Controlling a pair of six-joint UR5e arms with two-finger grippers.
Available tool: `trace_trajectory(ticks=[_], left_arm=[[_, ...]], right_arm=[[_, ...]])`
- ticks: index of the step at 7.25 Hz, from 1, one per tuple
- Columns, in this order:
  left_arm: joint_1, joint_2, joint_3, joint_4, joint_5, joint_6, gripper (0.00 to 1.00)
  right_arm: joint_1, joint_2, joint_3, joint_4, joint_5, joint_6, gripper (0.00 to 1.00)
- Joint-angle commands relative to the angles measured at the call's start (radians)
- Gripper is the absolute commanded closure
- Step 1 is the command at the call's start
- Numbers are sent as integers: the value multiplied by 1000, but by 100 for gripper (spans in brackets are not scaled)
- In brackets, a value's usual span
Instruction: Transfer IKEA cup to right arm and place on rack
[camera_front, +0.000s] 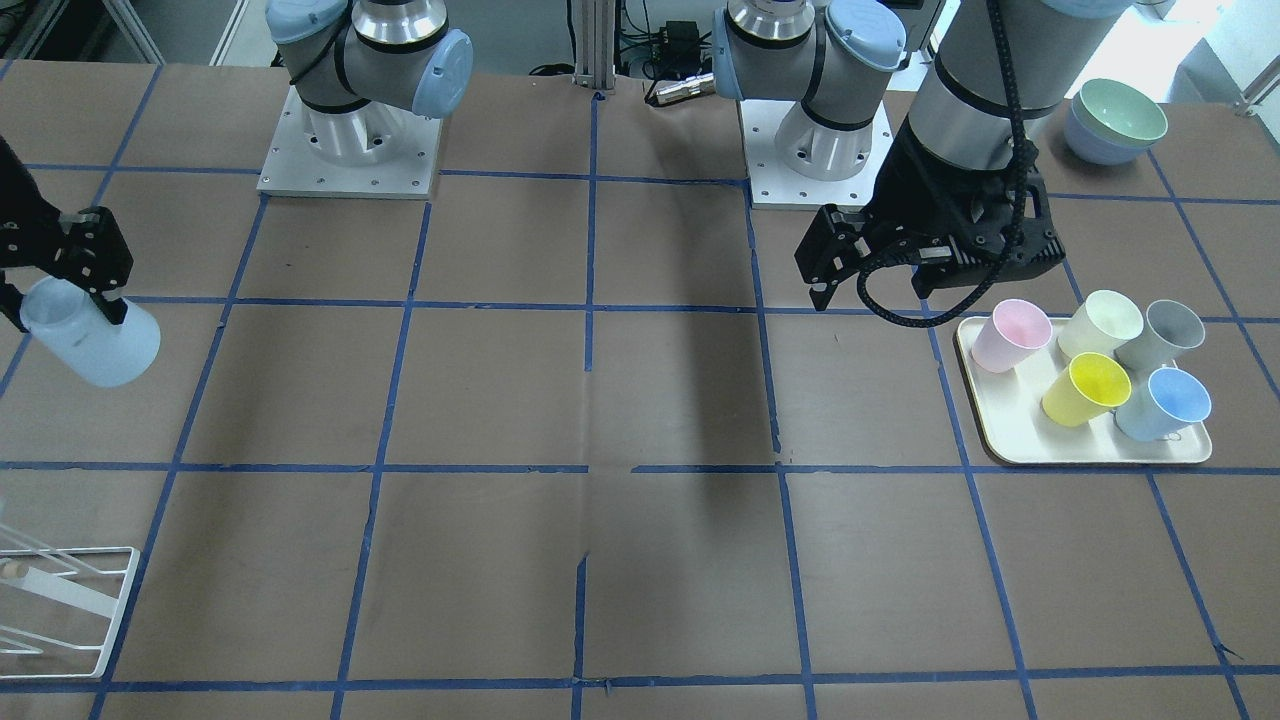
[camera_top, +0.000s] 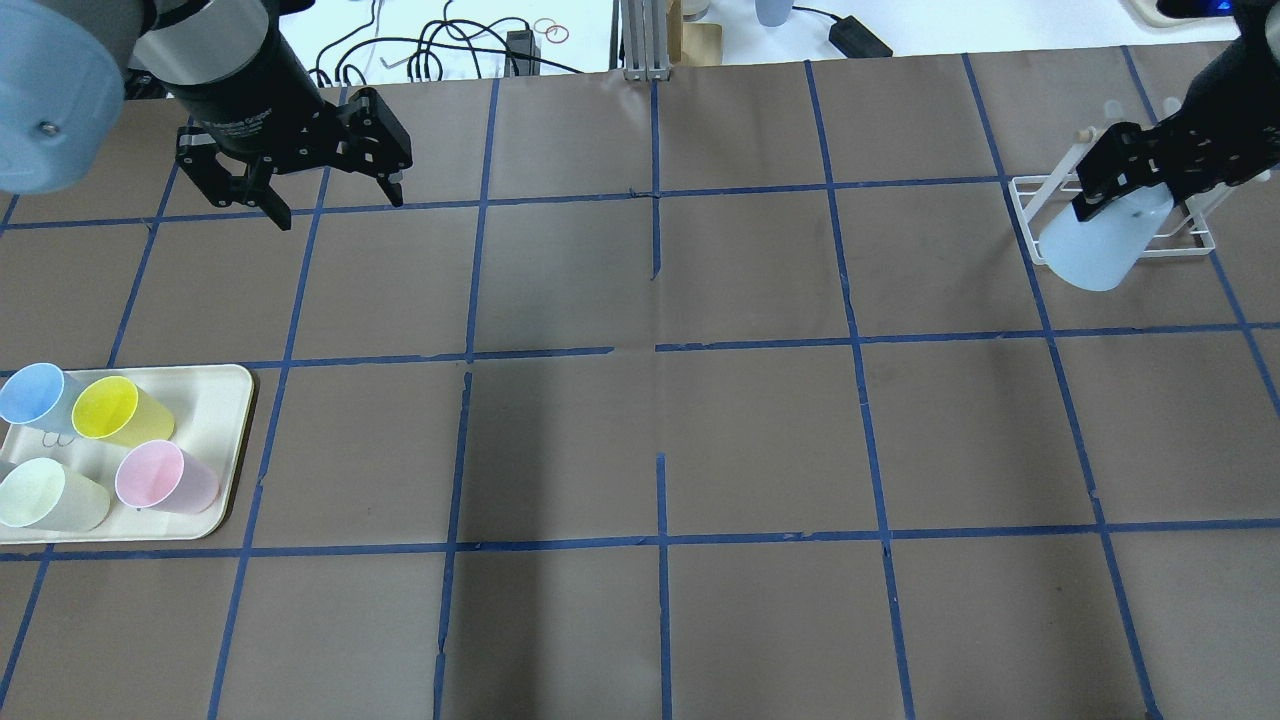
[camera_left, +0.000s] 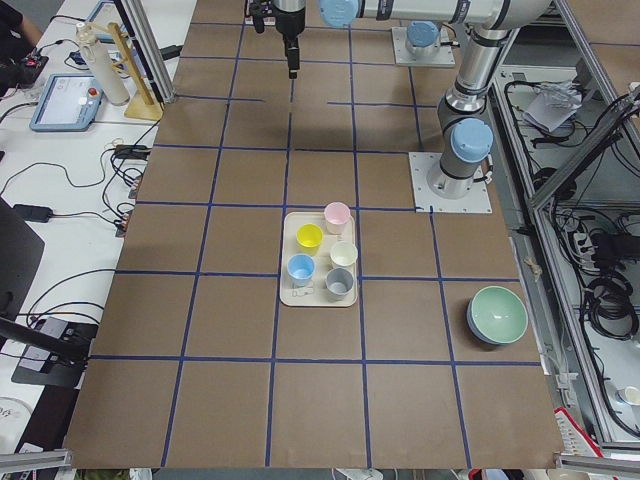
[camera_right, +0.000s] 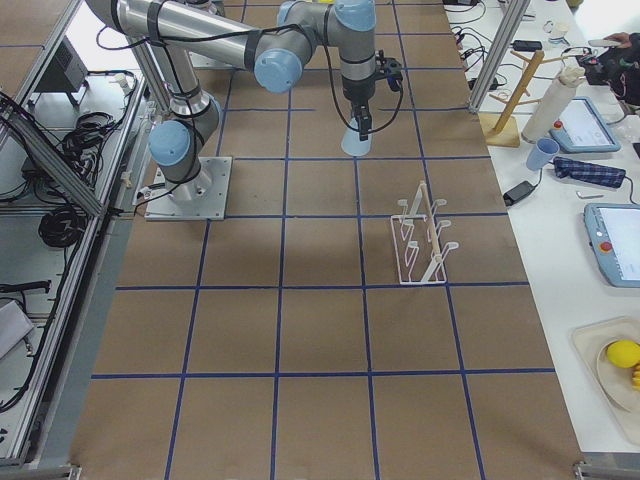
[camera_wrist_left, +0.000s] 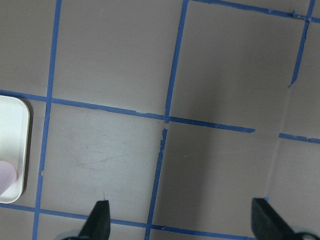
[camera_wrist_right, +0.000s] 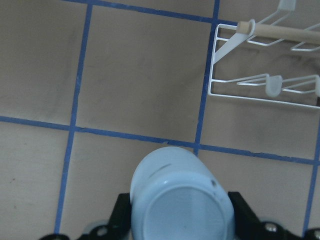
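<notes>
My right gripper (camera_front: 62, 305) is shut on the IKEA cup (camera_front: 95, 345), a pale blue cup held tilted above the table. In the overhead view the right gripper (camera_top: 1122, 205) holds the cup (camera_top: 1095, 255) just in front of the white wire rack (camera_top: 1022, 195). The right wrist view shows the cup's base (camera_wrist_right: 182, 202) between the fingers (camera_wrist_right: 120, 220), with the rack (camera_wrist_right: 260, 87) ahead to the right. My left gripper (camera_top: 340, 205) is open and empty above bare table, as the left wrist view (camera_wrist_left: 182, 220) confirms.
A cream tray (camera_front: 1000, 440) holds several cups, among them a second blue cup (camera_front: 1165, 402) and a yellow cup (camera_front: 1088, 388). Stacked bowls (camera_front: 1115, 120) stand beyond the tray. The rack (camera_front: 60, 610) sits at the table's edge.
</notes>
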Motion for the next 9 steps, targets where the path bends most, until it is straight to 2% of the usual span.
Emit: trace_trajectory(ticks=[1, 2, 4, 7, 9], left_arm=[[-5, 20, -36, 9, 6, 24, 0], [-5, 24, -47, 16, 6, 33, 0], [-3, 24, -47, 16, 6, 33, 0], [-3, 24, -44, 16, 5, 32, 0], [-3, 24, -41, 17, 3, 33, 0]], right_arm=[[-71, 75, -8, -124, -3, -18, 100], [-99, 85, -8, -136, 2, -47, 100], [-110, 157, -16, -244, 4, -75, 100], [-111, 238, -77, -264, 2, -70, 100], [-110, 251, -82, -279, 5, -63, 100]])
